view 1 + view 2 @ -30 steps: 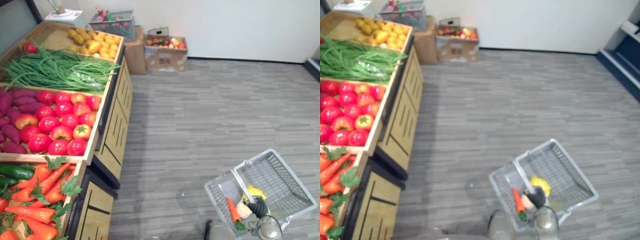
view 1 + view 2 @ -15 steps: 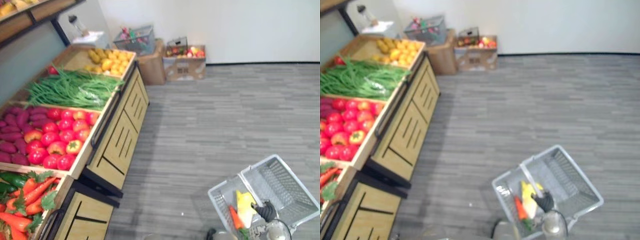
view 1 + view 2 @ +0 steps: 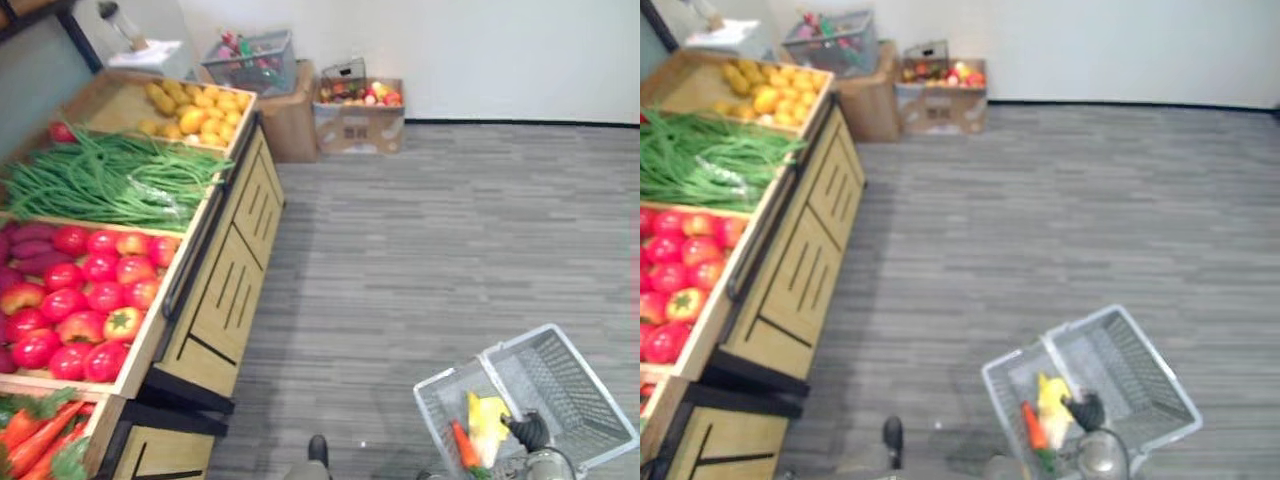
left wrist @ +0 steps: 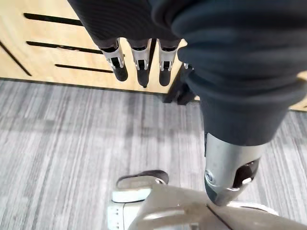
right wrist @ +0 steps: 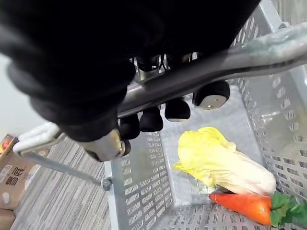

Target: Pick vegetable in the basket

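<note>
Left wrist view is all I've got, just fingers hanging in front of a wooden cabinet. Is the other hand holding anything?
Observer: Yes, the right hand has its fingers curled round the handle of the basket.
Operator: Anything in the basket?
Observer: A cabbage and a carrot lie in it, side by side.
Operator: What's on top of that cabinet?
Observer: Trays of produce: tomatoes, with beans beyond them.
</note>
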Controlling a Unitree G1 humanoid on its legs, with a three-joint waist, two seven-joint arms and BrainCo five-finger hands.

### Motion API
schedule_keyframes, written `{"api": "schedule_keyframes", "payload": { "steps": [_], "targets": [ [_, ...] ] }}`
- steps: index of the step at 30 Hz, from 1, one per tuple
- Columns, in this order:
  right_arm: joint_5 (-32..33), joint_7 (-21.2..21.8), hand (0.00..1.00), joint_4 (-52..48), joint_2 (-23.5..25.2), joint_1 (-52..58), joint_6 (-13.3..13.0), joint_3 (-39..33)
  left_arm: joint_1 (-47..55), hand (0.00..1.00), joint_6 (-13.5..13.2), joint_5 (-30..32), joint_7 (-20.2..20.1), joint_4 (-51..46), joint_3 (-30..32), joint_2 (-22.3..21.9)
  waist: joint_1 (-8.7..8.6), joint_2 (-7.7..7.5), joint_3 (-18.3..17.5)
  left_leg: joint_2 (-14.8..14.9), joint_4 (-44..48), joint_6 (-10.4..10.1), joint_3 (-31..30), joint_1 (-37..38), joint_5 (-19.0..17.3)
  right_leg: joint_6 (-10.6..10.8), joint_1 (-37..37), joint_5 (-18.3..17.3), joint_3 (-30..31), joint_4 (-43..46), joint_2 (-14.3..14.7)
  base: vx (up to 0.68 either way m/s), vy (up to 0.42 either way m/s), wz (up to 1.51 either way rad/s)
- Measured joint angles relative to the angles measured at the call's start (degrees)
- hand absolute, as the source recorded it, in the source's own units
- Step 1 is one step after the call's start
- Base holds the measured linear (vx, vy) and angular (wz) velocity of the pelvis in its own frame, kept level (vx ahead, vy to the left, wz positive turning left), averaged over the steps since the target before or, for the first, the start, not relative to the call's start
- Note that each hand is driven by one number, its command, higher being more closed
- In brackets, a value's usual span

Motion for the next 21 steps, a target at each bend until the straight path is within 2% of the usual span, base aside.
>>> {"api": "schedule_keyframes", "payload": {
  "steps": [2, 4, 6, 7, 9, 11, 12, 13, 14, 15, 16, 17, 19, 21],
  "targets": [
    [0.0, -0.1, 1.00, 0.6, 0.0, 0.0, 0.0, -0.5, -0.1, 0.00, 0.0, 0.0, 0.0, 0.1, -1.4, 0.4, 0.26, -0.15, 0.1, -1.0, 0.0, 1.5, 1.5, 1.7, -2.1, 0.9, -0.9, 0.6, 1.5, 3.6, -1.4, 0.16, 0.220, -0.39],
    [0.0, -0.2, 1.00, 2.1, -0.2, -0.6, 0.0, -0.7, -0.1, 0.00, 0.0, 0.0, 0.0, 0.4, -2.5, 0.8, 0.55, 0.90, 0.5, -0.8, -0.1, 2.1, 2.8, 4.5, -3.7, -0.2, -5.2, 2.0, 3.4, 15.4, -1.7, 0.11, 0.160, -0.27],
    [0.1, -0.4, 1.00, 4.5, 0.1, -0.9, 0.1, -1.0, -0.1, 0.00, -0.1, -0.2, -0.1, 0.3, -2.9, 0.8, 0.32, 1.55, 0.6, -0.6, -0.3, 2.9, 2.4, 7.4, -4.2, -1.5, -9.5, 5.9, 4.9, 26.6, -1.6, 0.20, 0.127, 0.07],
    [0.5, -0.5, 1.00, 6.2, 0.4, -0.9, 0.1, -1.3, -0.1, 0.00, 0.0, -0.3, -0.2, 0.3, -3.2, 0.7, 0.01, 1.86, 0.6, -0.3, 0.0, 3.6, 2.2, 8.3, -4.6, -1.9, -10.5, 4.4, 5.2, 29.6, -1.5, 0.23, 0.050, 0.18],
    [0.9, -0.4, 1.00, 8.4, 0.8, -1.0, 0.2, -2.0, -0.6, 0.00, -0.1, -0.4, -0.2, 0.3, -3.2, 0.8, -0.26, 1.76, 0.5, 0.2, -0.4, 3.7, 0.8, 8.9, -4.6, -2.0, -11.0, -0.3, 4.7, 27.6, 0.1, 0.18, -0.026, 0.34],
    [1.2, -0.5, 1.00, 10.5, 1.3, -1.4, 0.2, -3.6, -1.0, 0.00, -0.1, -0.6, -0.3, 0.3, -2.9, 0.5, -0.48, 2.01, 0.5, 1.1, -0.5, 3.6, -0.6, 8.9, -4.6, -2.8, -11.1, -1.2, 3.4, 20.6, 2.0, 0.16, -0.122, 0.36],
    [1.3, -0.7, 1.00, 11.6, 1.4, -1.7, 0.2, -4.1, -1.0, 0.00, -0.1, -0.7, -0.3, 0.3, -2.5, 0.3, -0.59, 1.92, 0.5, 1.3, -0.4, 3.5, -0.9, 8.9, -4.6, -2.7, -10.8, -0.9, 3.3, 15.7, 2.6, 0.17, -0.192, 0.38],
    [1.3, -0.9, 1.00, 12.6, 2.0, -1.6, 0.1, -5.2, -0.8, 0.00, -0.1, -0.7, -0.3, 0.5, -1.8, 0.5, -0.62, 0.94, 0.1, 0.7, 0.0, 2.4, -1.4, 8.9, -5.0, -2.3, -9.8, 2.5, 3.6, 8.6, 2.6, 0.16, -0.232, 0.43],
    [2.2, -1.3, 1.00, 14.0, 2.5, -1.4, 0.0, -6.1, -1.0, 0.00, -0.2, -0.7, -0.4, 1.1, -0.7, 0.7, -0.83, -0.21, -0.3, 0.0, 0.1, 1.3, -2.7, 9.1, -5.7, -1.6, -9.3, 3.7, 3.5, 6.6, 2.2, 0.19, -0.263, 0.48],
    [3.0, -1.5, 1.00, 16.6, 2.4, -1.7, 0.1, -7.8, -1.5, 0.00, -0.2, -0.9, -0.4, 2.3, 1.1, -0.2, -0.84, 1.59, -0.8, 1.4, -0.1, 0.3, -3.8, 9.8, -5.5, -1.7, -7.8, 3.5, 2.1, 6.1, 3.1, 0.15, -0.237, 0.39],
    [3.4, -1.5, 1.00, 17.4, 2.4, -1.4, 0.1, -8.6, -1.3, 0.00, -0.3, -1.0, -0.4, 2.6, 2.1, -1.0, -0.71, 1.75, -0.8, 2.1, -0.3, 0.1, -3.9, 9.9, -5.6, -2.0, -7.2, 3.3, 1.5, 5.4, 3.7, 0.13, -0.211, 0.31],
    [5.2, -1.5, 1.00, 19.3, 2.4, -1.4, 0.1, -11.0, -1.2, 0.00, -0.2, -2.9, -0.3, 3.2, 4.6, -2.5, -0.65, 3.73, -1.4, 3.8, -1.2, -1.0, -4.2, 10.8, -5.7, -2.6, -5.7, 2.9, 0.2, 3.9, 5.2, 0.08, -0.184, 0.20],
    [8.0, -1.4, 1.00, 21.6, 2.6, -1.2, 0.1, -12.7, -0.7, 0.00, -0.2, -4.8, -0.6, 3.3, 7.1, -3.7, -0.79, 4.71, -1.8, 5.0, -1.7, -2.1, -5.4, 11.1, -5.5, -3.2, -4.2, 2.7, -1.4, 2.4, 6.6, 0.06, -0.177, 0.26],
    [11.3, -1.2, 1.00, 23.8, 3.5, -0.7, 0.2, -15.2, -0.9, 0.00, -0.4, -7.5, -1.2, 3.8, 8.8, -3.9, -0.80, 4.76, -1.9, 6.1, -2.1, -2.7, -6.4, 11.0, -5.1, -3.5, -2.9, 2.7, -3.0, 0.7, 7.7, 0.05, -0.121, 0.35]
  ]
}}
